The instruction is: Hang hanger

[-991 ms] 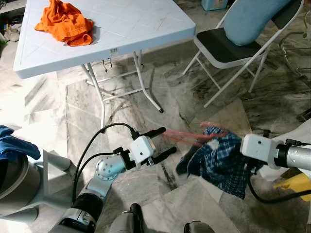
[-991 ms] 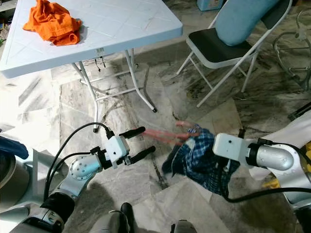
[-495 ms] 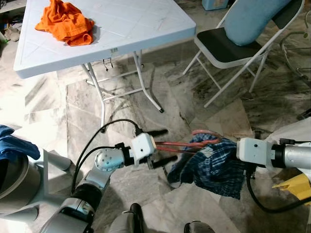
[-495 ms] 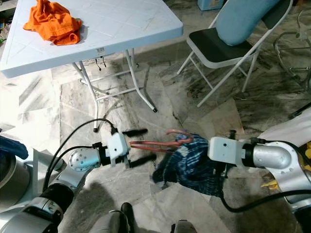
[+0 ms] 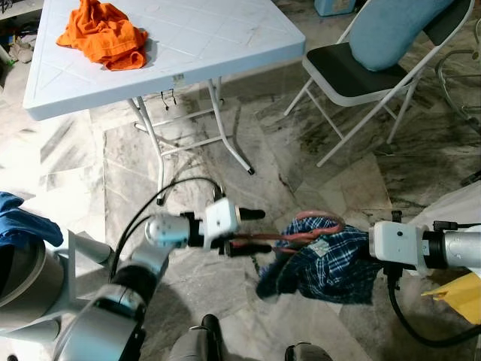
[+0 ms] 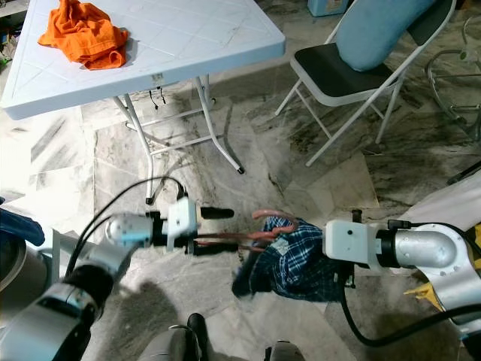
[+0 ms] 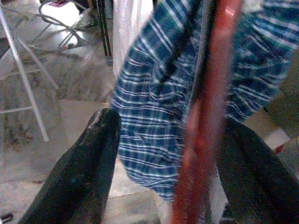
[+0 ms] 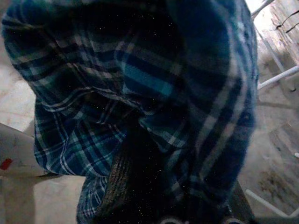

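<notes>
A red hanger [image 5: 301, 229] carries a blue plaid garment [image 5: 331, 259] low over the marble floor. The cloth drapes over my right gripper's fingers, leaving the white wrist block [image 5: 394, 243] showing at the right; the gripper holds hanger and garment up. The hanger's thin red arm sticks out to the left and passes between the fingers of my left gripper [image 5: 254, 231], which is open around it. In the left wrist view the red hanger [image 7: 210, 93] lies close to one black finger [image 7: 84, 172], with the plaid garment [image 7: 149, 107] behind. The right wrist view is close on the plaid garment [image 8: 140, 84].
A white folding table [image 5: 188, 45] with an orange cloth [image 5: 105, 34] stands ahead to the left. At the far right is a folding chair [image 5: 353, 71] with a light blue cushion [image 5: 394, 30]. A blue cloth [image 5: 22, 226] lies at my left, white fabric [image 5: 451, 214] at my right.
The right gripper has brought the hanger and garment leftward. The left gripper has reached in, and the hanger's arm now lies between its open fingers.
</notes>
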Robot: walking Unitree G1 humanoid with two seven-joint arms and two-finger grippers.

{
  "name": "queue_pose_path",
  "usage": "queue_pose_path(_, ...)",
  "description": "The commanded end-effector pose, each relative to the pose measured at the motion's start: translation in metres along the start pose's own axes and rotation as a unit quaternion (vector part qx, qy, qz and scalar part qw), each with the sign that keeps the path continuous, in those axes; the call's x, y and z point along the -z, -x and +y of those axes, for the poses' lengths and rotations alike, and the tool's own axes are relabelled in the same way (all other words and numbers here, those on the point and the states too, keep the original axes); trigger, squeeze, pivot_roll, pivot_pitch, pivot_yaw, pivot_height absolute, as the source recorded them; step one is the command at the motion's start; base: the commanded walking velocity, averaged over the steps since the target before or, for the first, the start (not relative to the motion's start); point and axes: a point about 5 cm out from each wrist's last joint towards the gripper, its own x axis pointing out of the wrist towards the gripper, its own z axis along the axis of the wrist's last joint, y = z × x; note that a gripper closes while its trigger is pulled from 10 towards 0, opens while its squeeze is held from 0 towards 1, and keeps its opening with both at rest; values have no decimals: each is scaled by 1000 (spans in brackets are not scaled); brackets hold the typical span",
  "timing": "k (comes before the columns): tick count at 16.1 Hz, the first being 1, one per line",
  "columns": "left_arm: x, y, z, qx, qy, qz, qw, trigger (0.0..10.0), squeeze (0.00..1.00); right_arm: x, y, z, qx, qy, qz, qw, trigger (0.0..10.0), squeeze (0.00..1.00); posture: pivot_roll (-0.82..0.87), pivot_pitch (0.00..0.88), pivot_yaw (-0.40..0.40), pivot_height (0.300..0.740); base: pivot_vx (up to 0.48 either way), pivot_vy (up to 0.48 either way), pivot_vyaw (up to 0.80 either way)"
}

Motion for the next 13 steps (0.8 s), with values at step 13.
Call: queue_pose_path(13, 3, -4, -7, 109, 32, 28, 993, 0, 0, -4, -3, 7, -20, 5, -4, 1000, 10000, 0, -233, 221, 77, 740, 0, 0, 0)
